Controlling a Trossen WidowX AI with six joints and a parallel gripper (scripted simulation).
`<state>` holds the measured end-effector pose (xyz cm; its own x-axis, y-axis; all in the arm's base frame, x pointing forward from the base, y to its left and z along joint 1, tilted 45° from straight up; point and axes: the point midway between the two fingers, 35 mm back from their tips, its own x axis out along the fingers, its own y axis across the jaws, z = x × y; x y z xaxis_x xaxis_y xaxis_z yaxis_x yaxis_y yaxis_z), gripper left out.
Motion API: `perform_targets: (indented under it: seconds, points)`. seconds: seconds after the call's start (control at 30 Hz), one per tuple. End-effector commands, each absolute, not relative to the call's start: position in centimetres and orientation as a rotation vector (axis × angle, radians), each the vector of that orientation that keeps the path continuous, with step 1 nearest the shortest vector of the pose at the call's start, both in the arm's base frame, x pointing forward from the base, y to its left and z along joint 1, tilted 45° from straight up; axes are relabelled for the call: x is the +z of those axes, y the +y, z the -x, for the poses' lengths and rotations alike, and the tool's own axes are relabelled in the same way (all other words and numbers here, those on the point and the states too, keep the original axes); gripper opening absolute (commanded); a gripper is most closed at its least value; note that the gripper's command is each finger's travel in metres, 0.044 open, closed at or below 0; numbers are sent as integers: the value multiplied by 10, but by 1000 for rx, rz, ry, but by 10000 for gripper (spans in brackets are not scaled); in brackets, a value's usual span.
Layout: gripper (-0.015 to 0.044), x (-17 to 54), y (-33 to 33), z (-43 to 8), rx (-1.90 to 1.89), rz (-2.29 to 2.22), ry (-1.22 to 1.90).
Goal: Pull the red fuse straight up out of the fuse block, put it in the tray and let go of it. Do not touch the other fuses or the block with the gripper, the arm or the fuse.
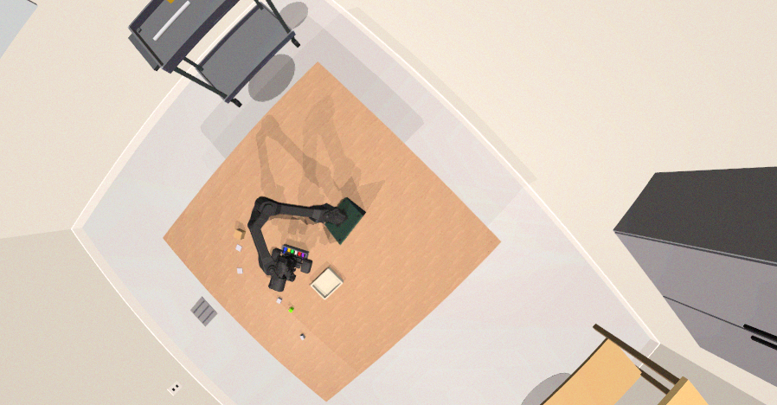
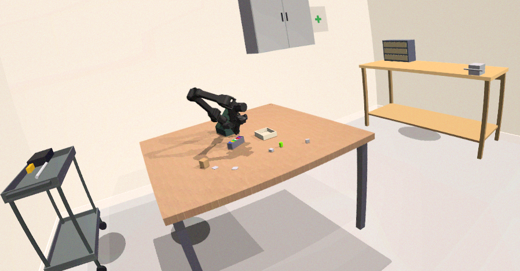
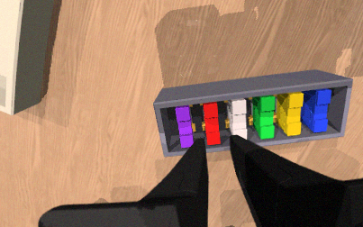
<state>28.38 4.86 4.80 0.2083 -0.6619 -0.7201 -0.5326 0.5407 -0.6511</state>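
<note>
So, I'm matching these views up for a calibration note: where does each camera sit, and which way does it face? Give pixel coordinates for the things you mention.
Top: high overhead, facing down at the table [image 1: 413, 228]; whole arm [image 1: 293, 209] shows.
Exterior: off to one side, raised, looking across the table [image 2: 254, 182]; arm [image 2: 209, 96] again.
Wrist: on the arm, facing the fuse block [image 3: 249, 87]; only claw [image 3: 217, 144] shows.
Top and exterior share the cart [image 1: 217, 29] [image 2: 67, 179].

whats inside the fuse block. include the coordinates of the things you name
Six fuses stand in a row in the fuse block [image 1: 295, 249] [image 2: 235, 143] [image 3: 254, 86]: purple [image 3: 185, 127], red [image 3: 212, 123], white [image 3: 238, 118], green [image 3: 265, 117], yellow [image 3: 291, 113] and blue [image 3: 319, 111]. Some brass-coloured bits show between them; whatever lies directly beneath each fuse is covered.
</note>
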Motion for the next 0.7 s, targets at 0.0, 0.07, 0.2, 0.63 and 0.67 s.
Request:
perform_targets:
  seconds: [0.0, 0.07, 0.2, 0.63, 0.67]
  points:
    - [68, 44, 45, -285, -122, 1107, 1446]
    - [68, 43, 44, -285, -122, 1107, 1446]
    - [68, 40, 42, -286, -123, 1107, 1446]
    - [68, 33, 35, -288, -124, 1108, 1445]
    - [68, 33, 35, -288, -124, 1108, 1445]
